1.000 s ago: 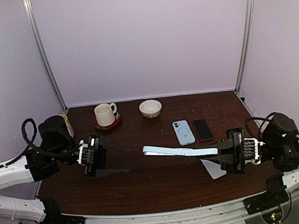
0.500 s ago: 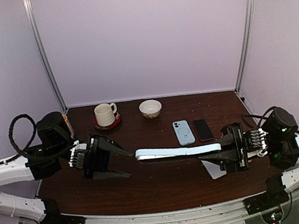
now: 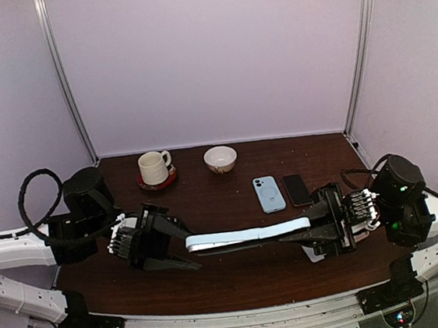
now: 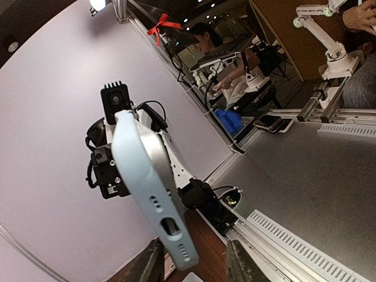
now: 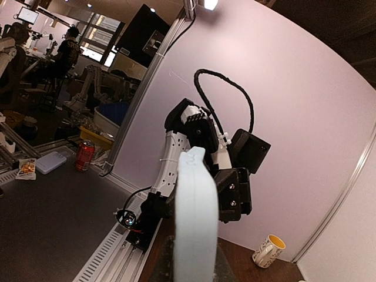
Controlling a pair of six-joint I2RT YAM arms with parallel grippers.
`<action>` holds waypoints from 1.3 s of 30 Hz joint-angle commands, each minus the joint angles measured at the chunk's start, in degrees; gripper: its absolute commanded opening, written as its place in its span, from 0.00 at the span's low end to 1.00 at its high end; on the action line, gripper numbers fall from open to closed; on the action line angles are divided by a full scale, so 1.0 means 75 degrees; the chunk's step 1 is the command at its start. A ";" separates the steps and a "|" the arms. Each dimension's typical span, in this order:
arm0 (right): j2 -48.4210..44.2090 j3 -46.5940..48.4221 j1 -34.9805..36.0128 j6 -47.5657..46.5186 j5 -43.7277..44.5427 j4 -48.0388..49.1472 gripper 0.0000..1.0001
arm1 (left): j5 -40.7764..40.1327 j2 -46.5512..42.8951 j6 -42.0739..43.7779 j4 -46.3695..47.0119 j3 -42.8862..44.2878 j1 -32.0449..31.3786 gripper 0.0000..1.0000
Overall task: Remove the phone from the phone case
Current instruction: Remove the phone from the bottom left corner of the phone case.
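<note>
Here's the light blue phone case, up off the table and lying level across the middle, long edge toward the camera. The right gripper is clamped on its 3 o'clock end. At the 9 o'clock end the left gripper straddles the tip with its jaws apart. From above that gap is hard to judge, but the left wrist view settles it: both fingertips sit clear of the case's end, showing its row of port cutouts. The right wrist view gives only the case's thin edge rising from between its fingers. Whether a phone sits inside, I can't tell. On the table at about 1 o'clock lie a second blue case and a dark phone, side by side. A bowl sits at 12 o'clock, a mug on a red coaster at 11. Another mug, yellow inside, shows in the right wrist view; their contents aren't visible.
</note>
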 commanded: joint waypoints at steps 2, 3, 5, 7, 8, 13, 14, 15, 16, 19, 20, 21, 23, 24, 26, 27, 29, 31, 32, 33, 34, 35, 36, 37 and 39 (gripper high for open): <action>-0.0025 0.0392 0.0031 0.0142 -0.0132 0.0664 0.00 | -0.0024 0.0070 -0.0096 0.0602 0.0250 -0.0119 0.37; -0.0032 0.0391 0.0028 0.0145 -0.0123 0.0650 0.00 | -0.0052 0.0083 -0.0085 0.0606 0.0248 -0.0123 0.36; -0.0049 0.0400 0.0021 0.0130 -0.0107 0.0607 0.00 | -0.0078 0.0105 -0.0064 0.0646 0.0256 -0.0135 0.33; -0.0039 0.0414 0.0029 0.0119 -0.0120 0.0537 0.00 | -0.0112 0.0106 -0.0072 0.0665 0.0252 -0.0165 0.32; -0.0038 0.0414 0.0032 0.0122 -0.0138 0.0526 0.00 | -0.0125 0.0099 -0.0077 0.0657 0.0251 -0.0177 0.32; 0.0005 0.0379 0.0043 0.0226 -0.0188 0.0607 0.00 | -0.0150 0.0057 -0.0058 0.0549 0.0221 -0.0248 0.29; 0.0008 0.0389 0.0044 0.0232 -0.0200 0.0612 0.00 | -0.0157 0.0065 -0.0061 0.0567 0.0215 -0.0254 0.29; 0.0008 0.0400 0.0040 0.0230 -0.0203 0.0614 0.00 | -0.0162 0.0078 -0.0052 0.0582 0.0230 -0.0254 0.29; 0.0009 0.0411 0.0041 0.0210 -0.0196 0.0606 0.00 | -0.0172 0.0087 -0.0028 0.0558 0.0244 -0.0254 0.29; 0.0025 0.0403 0.0044 0.0232 -0.0194 0.0651 0.00 | -0.0174 0.0119 0.0043 0.0532 0.0249 -0.0251 0.26; 0.0040 0.0398 0.0038 0.0278 -0.0208 0.0680 0.00 | -0.0184 0.0129 0.0059 0.0536 0.0257 -0.0260 0.25; 0.0062 0.0412 0.0042 0.0325 -0.0250 0.0678 0.00 | -0.0180 0.0140 0.0072 0.0538 0.0247 -0.0255 0.24; 0.0095 0.0450 0.0048 0.0453 -0.0359 0.0654 0.00 | -0.0175 0.0149 0.0090 0.0538 0.0248 -0.0260 0.22; 0.0101 0.0475 0.0045 0.0502 -0.0425 0.0611 0.00 | -0.0166 0.0143 0.0103 0.0537 0.0255 -0.0258 0.21; 0.0083 0.0555 0.0051 0.0551 -0.0612 0.0403 0.00 | -0.0154 0.0141 0.0125 0.0517 0.0263 -0.0262 0.19; 0.0090 0.0600 0.0045 0.0604 -0.0696 0.0286 0.00 | -0.0134 0.0133 0.0154 0.0481 0.0282 -0.0264 0.18; 0.0072 0.0699 0.0045 0.0689 -0.0908 -0.0029 0.00 | -0.0108 0.0130 0.0275 0.0315 0.0330 -0.0262 0.17; 0.0067 0.0830 0.0046 0.0744 -0.1180 -0.0425 0.00 | -0.0082 0.0115 0.0383 0.0135 0.0391 -0.0261 0.16; 0.0061 0.0881 0.0050 0.0801 -0.1307 -0.0554 0.00 | -0.0071 0.0096 0.0444 0.0003 0.0423 -0.0260 0.15; 0.0056 0.0924 0.0045 0.0872 -0.1411 -0.0658 0.00 | -0.0061 0.0086 0.0525 -0.0107 0.0466 -0.0265 0.15; 0.0054 0.0960 0.0044 0.0935 -0.1525 -0.0766 0.00 | -0.0060 0.0074 0.0591 -0.0234 0.0503 -0.0266 0.14; 0.0065 0.1010 0.0044 0.0986 -0.1633 -0.0885 0.00 | -0.0058 0.0065 0.0654 -0.0340 0.0549 -0.0266 0.14; 0.0086 0.1056 0.0046 0.1036 -0.1733 -0.1004 0.00 | -0.0049 0.0061 0.0724 -0.0452 0.0584 -0.0266 0.14; 0.0109 0.1097 0.0044 0.1086 -0.1836 -0.1133 0.00 | -0.0041 0.0060 0.0784 -0.0546 0.0621 -0.0266 0.13; 0.0176 0.1204 0.0045 0.1163 -0.2033 -0.1352 0.00 | -0.0036 0.0054 0.0875 -0.0704 0.0684 -0.0266 0.13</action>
